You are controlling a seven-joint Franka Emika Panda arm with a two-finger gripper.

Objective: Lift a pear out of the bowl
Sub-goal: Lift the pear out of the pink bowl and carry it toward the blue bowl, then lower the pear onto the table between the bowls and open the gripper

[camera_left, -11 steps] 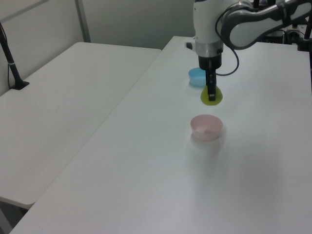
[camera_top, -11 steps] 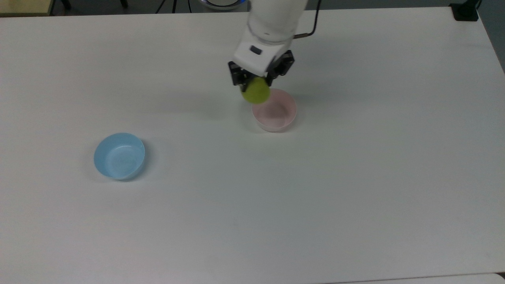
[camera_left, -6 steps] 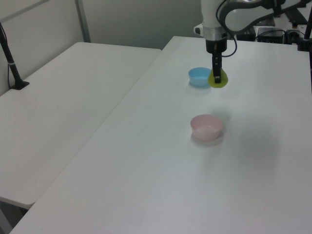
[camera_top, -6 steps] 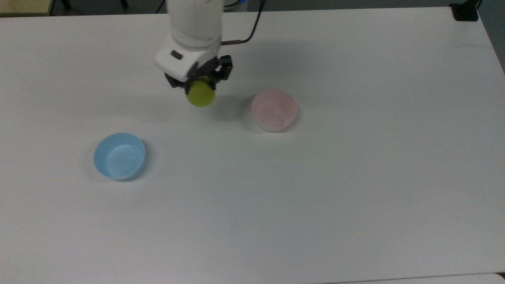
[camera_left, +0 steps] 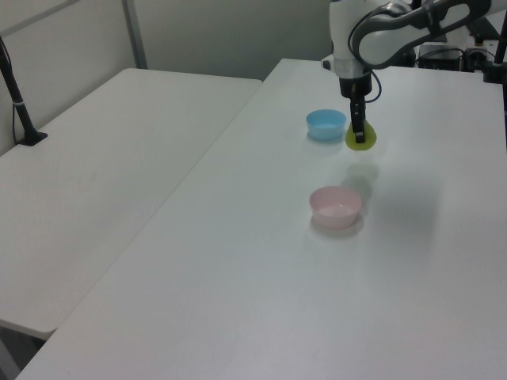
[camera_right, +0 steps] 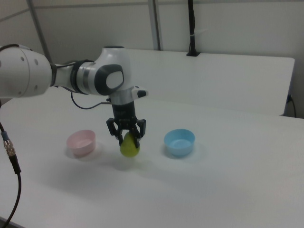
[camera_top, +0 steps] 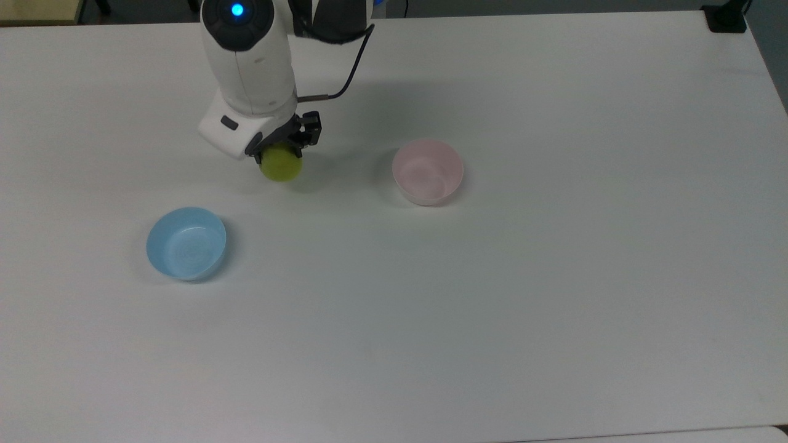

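A yellow-green pear (camera_top: 281, 164) (camera_left: 362, 138) (camera_right: 129, 147) hangs just above the white table, and my gripper (camera_top: 278, 151) (camera_left: 358, 128) (camera_right: 126, 138) is shut on its upper part. The pale pink bowl (camera_top: 428, 171) (camera_left: 336, 206) (camera_right: 81, 142) stands empty on the table, off to the top view's right of the pear and well apart from it. In the right view the pear hangs between the pink bowl and a light blue bowl (camera_right: 179, 141).
The light blue bowl (camera_top: 186, 243) (camera_left: 325, 124) sits empty toward the top view's lower left. A second white table (camera_left: 103, 166) stands beside this one on the left view's left, with a dark post (camera_left: 17, 95) clamped on it. A black cable (camera_right: 12, 166) hangs at the right view's left edge.
My gripper has carried the pear from above the pink bowl's rim toward the top view's left, away from that bowl, and lower toward the table.
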